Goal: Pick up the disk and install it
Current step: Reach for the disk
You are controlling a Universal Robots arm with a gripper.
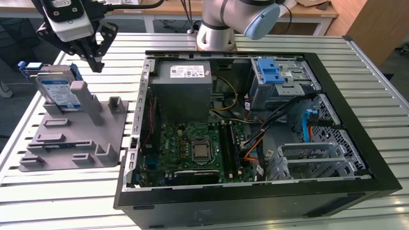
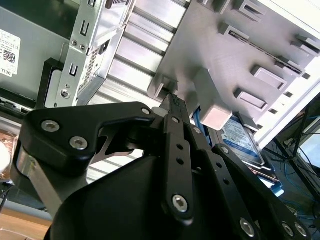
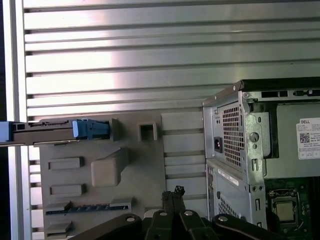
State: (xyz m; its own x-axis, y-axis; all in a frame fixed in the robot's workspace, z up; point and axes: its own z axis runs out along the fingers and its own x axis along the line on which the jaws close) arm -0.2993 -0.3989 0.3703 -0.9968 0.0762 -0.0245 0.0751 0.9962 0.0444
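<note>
At the exterior view's left, on a grey moulded fixture (image 1: 70, 139), the disk (image 1: 56, 91) stands on edge, a little tilted, its white-and-blue label facing out and its blue side rails showing at the top. A grey upright post (image 1: 78, 95) of the fixture stands just in front of it. In the first wrist view the disk (image 3: 45, 131) is seen edge-on, a thin dark bar with a blue rail end, lying along one end of the fixture (image 3: 150, 165). In the second wrist view its label (image 2: 242, 137) shows past the post (image 2: 216, 112).

The tool (image 1: 97, 64) hangs in the air above the disk and slightly toward the exterior view's right of it, apart from it. Its black fingers are pressed together with nothing between them, as the tips (image 3: 173, 192) show in both wrist views (image 2: 172, 100).

The fixture rests on a slatted aluminium bench (image 1: 64, 201). Just beside it lies an open black computer case (image 1: 255, 196), with a grey power supply (image 1: 182, 84), a green motherboard (image 1: 191, 143) and a metal drive cage (image 1: 281, 84) with a blue latch (image 1: 268, 69) inside. The arm's base (image 1: 217, 33) stands behind the case.
</note>
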